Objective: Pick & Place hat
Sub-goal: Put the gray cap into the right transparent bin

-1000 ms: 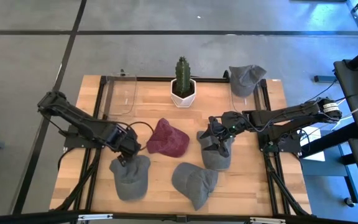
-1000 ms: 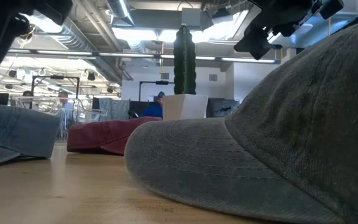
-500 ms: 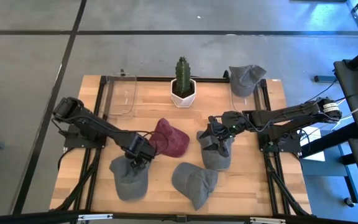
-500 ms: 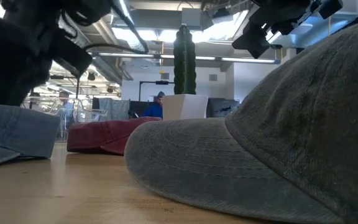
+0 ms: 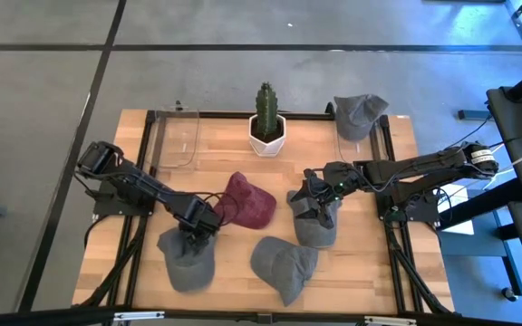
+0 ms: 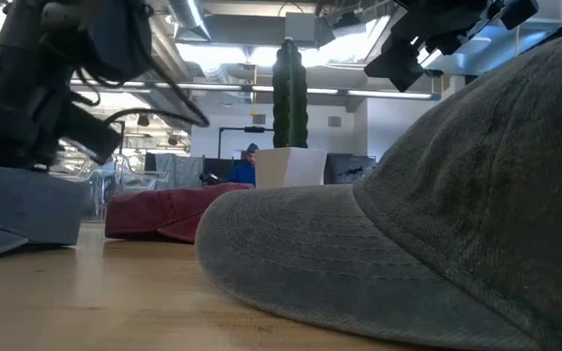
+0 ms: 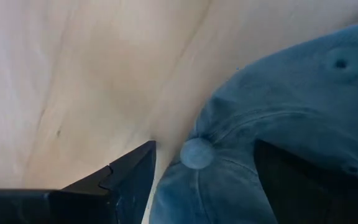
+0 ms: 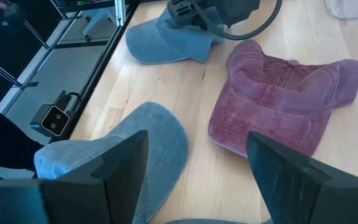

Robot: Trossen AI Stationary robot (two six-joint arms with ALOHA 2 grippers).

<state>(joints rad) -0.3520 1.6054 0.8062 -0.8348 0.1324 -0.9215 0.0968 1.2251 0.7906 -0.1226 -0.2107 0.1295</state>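
Note:
A blue-grey hat (image 5: 186, 261) lies crown up near the table's near left corner, also seen at the left of the low view (image 6: 18, 210). My left gripper (image 5: 198, 234) is down on its crown, open, with the top button (image 7: 197, 153) between the fingers. My right gripper (image 5: 315, 195) hangs open above a grey hat (image 5: 314, 225) right of centre, touching nothing. A maroon hat (image 5: 247, 201) lies at the centre and another grey hat (image 5: 284, 264) near the front edge. My left gripper comes at the blue-grey hat from above, slanting from the table's left. Its open fingers (image 7: 129, 180) stand on either side of the crown's button (image 7: 197, 153), down at the crown's cloth. The hat lies flat on the table. Whether the fingertips press the cloth, I cannot tell.
A potted cactus (image 5: 264, 118) stands at the far middle, with a clear container (image 5: 178, 136) to its left and one more grey hat (image 5: 359, 113) at the far right corner. Bare wood shows along the left and right sides. The near grey hat (image 6: 437, 224) fills the right side of the low view.
My left gripper has come down onto the blue-grey hat's crown. The right arm has kept still.

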